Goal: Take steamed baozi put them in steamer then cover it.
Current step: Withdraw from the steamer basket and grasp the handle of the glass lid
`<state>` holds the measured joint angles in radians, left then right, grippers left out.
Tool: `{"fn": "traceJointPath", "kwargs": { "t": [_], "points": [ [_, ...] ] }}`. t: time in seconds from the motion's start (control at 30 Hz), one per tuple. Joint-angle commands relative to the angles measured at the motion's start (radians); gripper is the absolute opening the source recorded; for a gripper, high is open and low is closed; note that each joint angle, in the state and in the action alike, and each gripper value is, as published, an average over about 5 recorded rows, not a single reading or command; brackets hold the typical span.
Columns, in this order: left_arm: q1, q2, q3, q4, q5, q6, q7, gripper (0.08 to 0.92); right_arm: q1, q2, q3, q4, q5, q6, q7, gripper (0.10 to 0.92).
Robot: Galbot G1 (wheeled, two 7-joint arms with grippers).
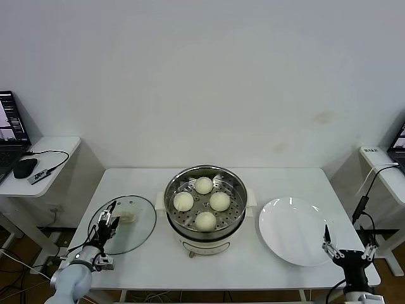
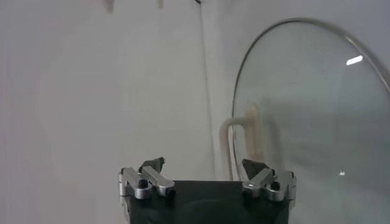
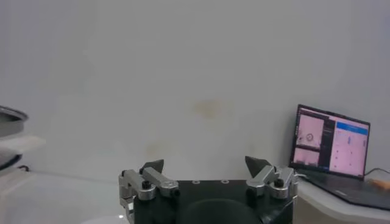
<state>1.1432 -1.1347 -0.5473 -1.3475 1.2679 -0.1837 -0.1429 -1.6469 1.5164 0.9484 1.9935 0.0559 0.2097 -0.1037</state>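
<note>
On the white counter, the round shiny stainless-steel steamer with its cream-white base stands at the middle, uncovered, holding four smooth cream-white steamed baozi on its perforated tray. Just left of it lies a round glass lid with a white handle. The left tool hovers over the lid beside its handle, jaws apart and empty. A flat white plate lies to the right. The right tool hangs near the plate's outer edge, jaws spread, holding nothing.

Baozi in steamer; lid left
</note>
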Motion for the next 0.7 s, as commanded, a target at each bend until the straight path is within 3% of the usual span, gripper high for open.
{"fn": "traceJointPath", "kwargs": {
  "t": [0.03, 0.7],
  "points": [
    [-0.083, 0.002, 0.023, 0.073, 0.011, 0.001, 0.002, 0.823, -0.004, 0.007, 0.011, -0.012, -0.006, 0.006, -0.001, 0.823],
    [-0.137, -0.018, 0.037, 0.135, -0.006, 0.007, -0.002, 0.818, -0.010, 0.022, -0.001, -0.030, -0.048, 0.032, 0.000, 0.823]
  ]
}}
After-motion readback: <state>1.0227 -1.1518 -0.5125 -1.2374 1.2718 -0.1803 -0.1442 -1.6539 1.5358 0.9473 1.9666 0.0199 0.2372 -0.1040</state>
